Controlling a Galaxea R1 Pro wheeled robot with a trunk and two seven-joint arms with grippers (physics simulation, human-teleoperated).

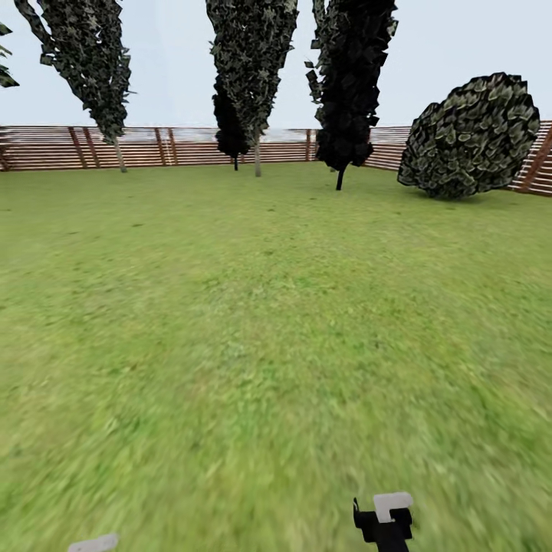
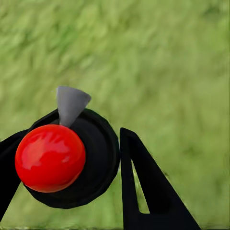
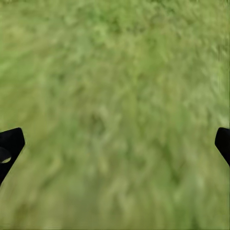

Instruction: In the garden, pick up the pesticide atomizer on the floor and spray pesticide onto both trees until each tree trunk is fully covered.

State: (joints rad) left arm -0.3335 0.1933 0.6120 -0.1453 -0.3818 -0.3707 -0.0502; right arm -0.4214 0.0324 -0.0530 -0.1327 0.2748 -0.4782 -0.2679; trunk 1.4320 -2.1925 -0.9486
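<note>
Left claw point(image 2: 72, 158) pinching atomizer point(image 2: 72, 153) w/ red ball top, grey nozzle, above lawn point(image 1: 230, 307); rigid, prob light, round body could slip, so grip the neck. Right claw point(image 3: 115, 143) spread wide. Trees point(image 1: 253, 69) far off, by fence point(image 1: 192, 146).

Matte black wedge-shaped fingers point(image 2: 143, 191), one with a slotted cutout; a pale grey block tops the right gripper point(image 1: 387, 521)

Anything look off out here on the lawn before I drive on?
Nothing stands out. The grass is bare and unmarked, the slat fence stands straight, and the left tool grips the atomizer, red ball and grey nozzle intact. The right tool is open.
</note>
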